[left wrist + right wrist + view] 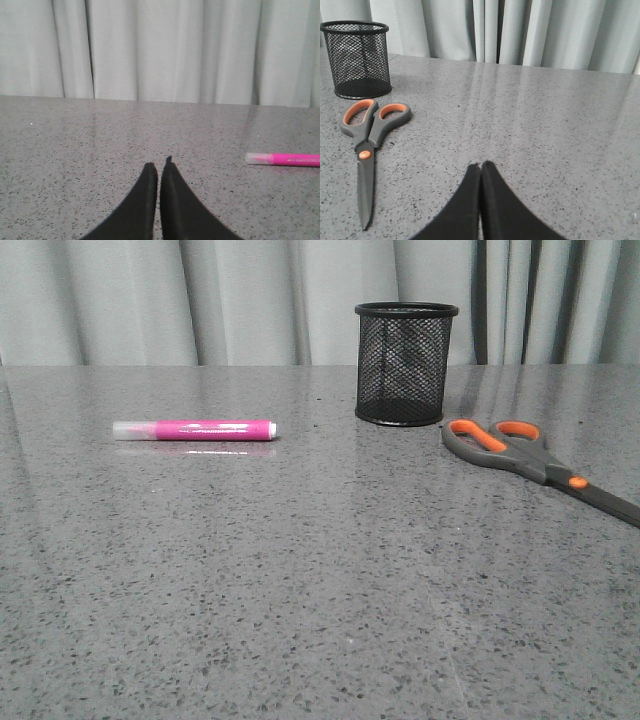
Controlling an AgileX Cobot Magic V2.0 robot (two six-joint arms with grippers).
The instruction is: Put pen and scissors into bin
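Observation:
The magenta pen lies flat on the grey table, left of centre, its whitish cap pointing left; the left wrist view catches it too. The black mesh bin stands upright at the back, empty as far as I can see. Grey scissors with orange-lined handles lie closed to the bin's right, handles toward the bin. In the right wrist view the scissors lie beside the bin. My left gripper is shut and empty, well short of the pen. My right gripper is shut, holding nothing, apart from the scissors.
Neither arm shows in the front view. A speckled grey stone tabletop spreads wide in front of the objects. Pale curtains hang behind the table's far edge.

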